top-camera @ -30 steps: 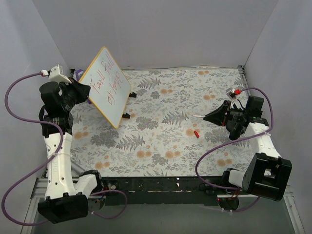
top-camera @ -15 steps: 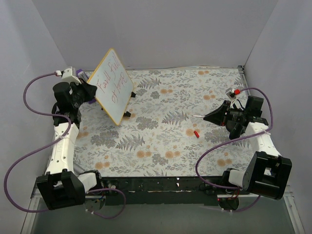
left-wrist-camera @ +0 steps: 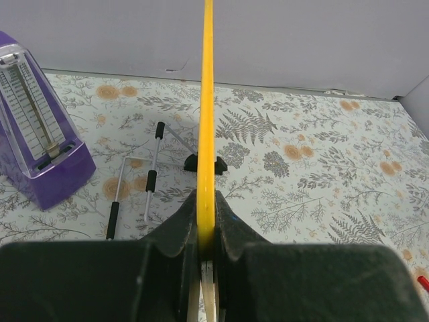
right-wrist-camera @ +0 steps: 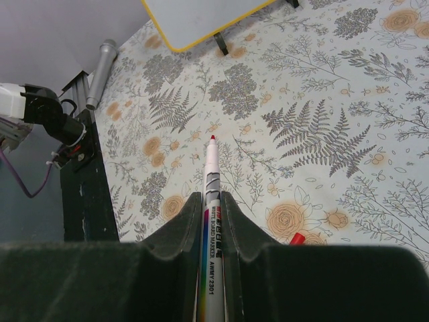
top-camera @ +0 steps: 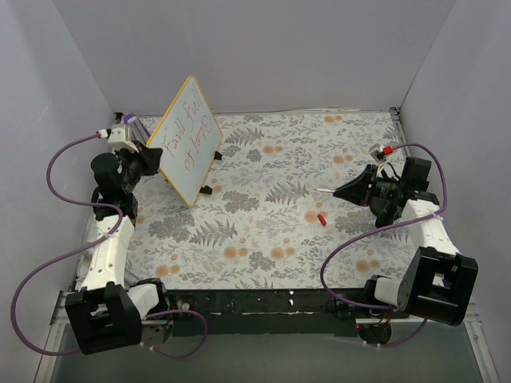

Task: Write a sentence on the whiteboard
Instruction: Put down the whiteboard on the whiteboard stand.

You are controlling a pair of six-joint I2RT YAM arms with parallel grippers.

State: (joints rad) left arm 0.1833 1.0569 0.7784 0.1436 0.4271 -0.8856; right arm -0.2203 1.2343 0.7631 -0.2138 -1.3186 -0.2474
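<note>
Edges first: looking down on a floral-patterned tabletop (top-camera: 279,239), closed in by pale grey walls (top-camera: 255,48) at the left, far and right sides and by a black rail (top-camera: 263,303) along the near side. Leaving a broad open stretch of cloth between the two arms.

Counting one flat rectangular white whiteboard (top-camera: 190,140) with a thin yellow-orange frame, one red handwritten sentence (top-camera: 185,137) in two lines on its face, two small black clip feet (top-camera: 207,189) on its lower edge, one white barrel-shaped marker (top-camera: 327,190), one small red cap (top-camera: 320,217) lying loose on the cloth, and one purple wedge-shaped metronome (left-wrist-camera: 40,151) by the far left wall.

Gripping the whiteboard by its left edge with the left gripper (top-camera: 152,155) near the far left corner, tilting it steeply with the written face turned right and upward. Showing, from the left wrist, the yellow frame edge (left-wrist-camera: 206,100) running straight up out of the left gripper (left-wrist-camera: 206,201), with the black fingers (left-wrist-camera: 177,235) pinched narrow against both sides. Not telling whether the clip feet are touching the cloth.

Clamping the marker (right-wrist-camera: 211,168) lengthwise in the right gripper (right-wrist-camera: 212,201), fingers narrow around the barrel, red tip pointing toward the open middle, well apart from the whiteboard (right-wrist-camera: 201,17). Leaving the cap (right-wrist-camera: 296,237) near the tip, on the near side.
</note>
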